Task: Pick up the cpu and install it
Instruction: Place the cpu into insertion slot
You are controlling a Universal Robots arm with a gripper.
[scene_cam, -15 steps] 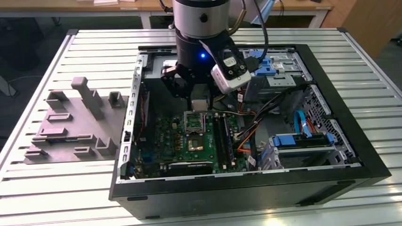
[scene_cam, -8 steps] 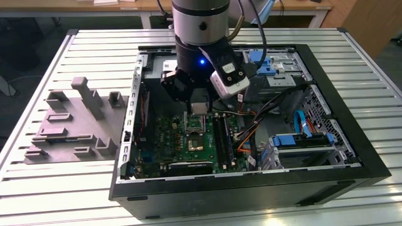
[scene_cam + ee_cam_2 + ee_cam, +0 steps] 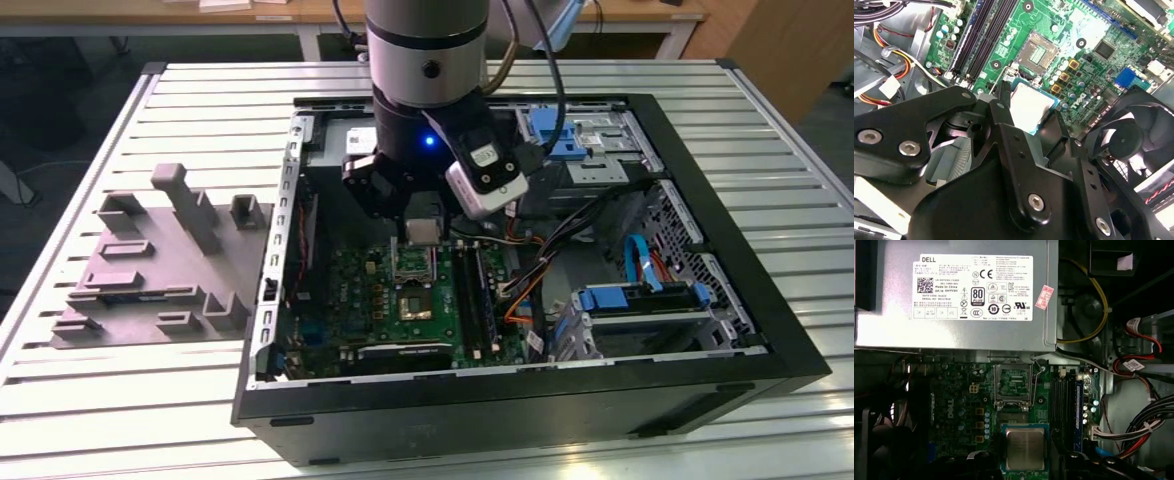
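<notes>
While just beside the socket (image 3: 1013,382), cpu (image 3: 1025,449) in grip of the hand (image 3: 1029,114)

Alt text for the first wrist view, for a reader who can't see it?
The gripper holds the cpu near the empty socket on the green motherboard. A grey box with a white label lies beyond the socket, with coloured cables to one side.
</notes>
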